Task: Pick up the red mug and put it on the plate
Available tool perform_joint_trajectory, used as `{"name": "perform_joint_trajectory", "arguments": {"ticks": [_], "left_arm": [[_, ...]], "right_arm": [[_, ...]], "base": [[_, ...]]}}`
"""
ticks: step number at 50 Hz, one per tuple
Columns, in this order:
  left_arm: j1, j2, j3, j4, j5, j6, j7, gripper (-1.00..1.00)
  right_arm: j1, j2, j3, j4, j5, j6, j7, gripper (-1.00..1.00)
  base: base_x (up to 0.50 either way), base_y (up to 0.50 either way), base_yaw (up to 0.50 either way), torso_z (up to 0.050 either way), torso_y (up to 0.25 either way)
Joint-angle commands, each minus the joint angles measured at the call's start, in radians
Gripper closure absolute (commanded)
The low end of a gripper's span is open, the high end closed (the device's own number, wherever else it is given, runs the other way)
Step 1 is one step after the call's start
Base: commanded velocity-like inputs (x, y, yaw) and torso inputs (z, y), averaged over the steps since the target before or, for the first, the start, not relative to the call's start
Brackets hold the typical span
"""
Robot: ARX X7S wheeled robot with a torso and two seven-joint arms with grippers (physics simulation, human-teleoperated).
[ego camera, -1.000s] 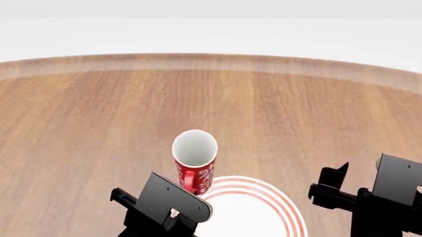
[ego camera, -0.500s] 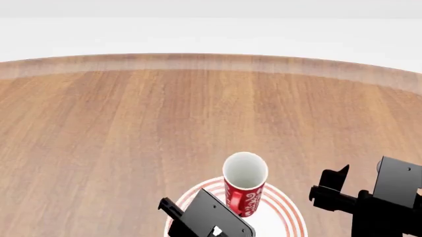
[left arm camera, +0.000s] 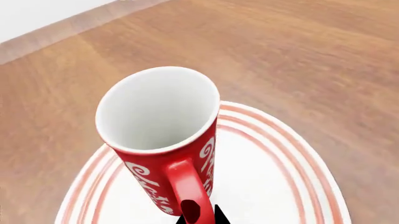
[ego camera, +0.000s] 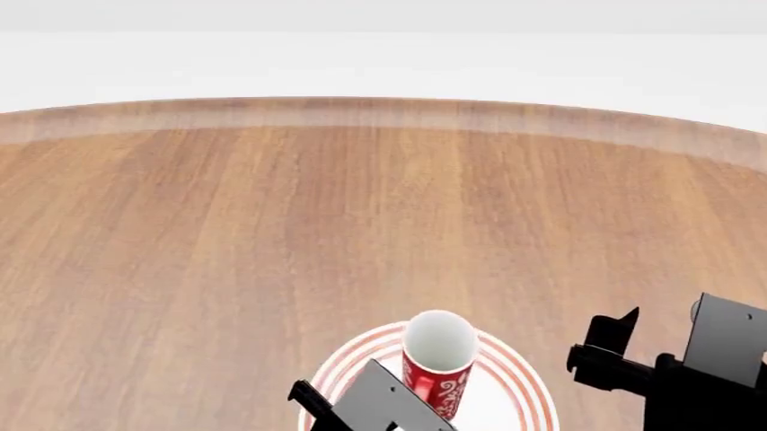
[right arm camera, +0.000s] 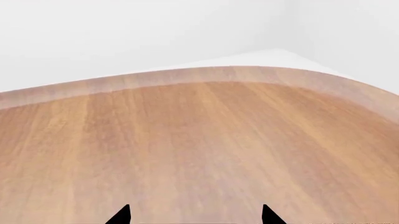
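The red mug point(ego camera: 437, 364) with white floral pattern stands upright over the white plate with red rings point(ego camera: 515, 382) at the near edge of the head view. My left gripper point(left arm camera: 199, 215) is shut on the mug's red handle point(left arm camera: 187, 186); the mug point(left arm camera: 159, 140) fills the left wrist view above the plate point(left arm camera: 287, 186). I cannot tell whether the mug's base touches the plate. My right gripper point(right arm camera: 195, 215) is open and empty, off to the right of the plate, over bare wood.
The round wooden table point(ego camera: 359, 206) stretches away ahead, its far edge point(ego camera: 383, 112) curved against a white floor. The right arm point(ego camera: 695, 368) stands close to the plate's right side.
My left gripper has carried the mug right and toward me, from beyond the plate's left rim to over the plate, then lower. The right arm has shifted slightly down.
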Motion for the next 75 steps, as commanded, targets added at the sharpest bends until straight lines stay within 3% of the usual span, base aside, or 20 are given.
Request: {"name": "perform_joint_trajectory", "arguments": {"ticks": [1,14,35,36,60,67,75], "left_arm": [[-0.012,0.021,0.026,-0.056,-0.037,0.026,0.054,1.0],[-0.002,0.021,0.025,-0.085,-0.071,0.004,0.13,1.0],[0.007,0.021,0.026,-0.099,-0.089,-0.031,0.138,1.0],[0.006,0.021,0.025,-0.098,-0.097,-0.036,0.132,-1.0],[-0.003,0.021,0.028,-0.067,-0.092,-0.051,0.129,-1.0],[-0.02,0.02,0.035,-0.009,-0.091,-0.081,0.062,-1.0],[-0.039,-0.158,0.065,0.367,-0.103,-0.175,-0.147,-1.0]], "right_arm": [[-0.001,-0.019,0.024,0.025,-0.014,-0.021,-0.029,-1.0],[-0.005,-0.022,0.018,0.038,-0.013,-0.037,-0.03,-1.0],[0.001,-0.019,0.016,0.07,-0.007,-0.055,-0.034,-1.0],[0.001,-0.02,0.015,0.069,-0.008,-0.054,-0.032,-1.0],[0.005,-0.019,0.009,0.09,-0.003,-0.067,-0.033,-1.0],[0.012,-0.024,0.0,0.118,-0.006,-0.084,-0.038,-1.0],[0.012,-0.026,-0.004,0.122,-0.005,-0.085,-0.037,-1.0]], "base": [[0.0,0.0,0.0,0.0,0.0],[0.0,0.0,0.0,0.0,0.0],[0.0,0.0,0.0,0.0,0.0],[0.0,0.0,0.0,0.0,0.0],[0.0,0.0,0.0,0.0,0.0],[0.0,0.0,0.0,0.0,0.0],[0.0,0.0,0.0,0.0,0.0]]}}
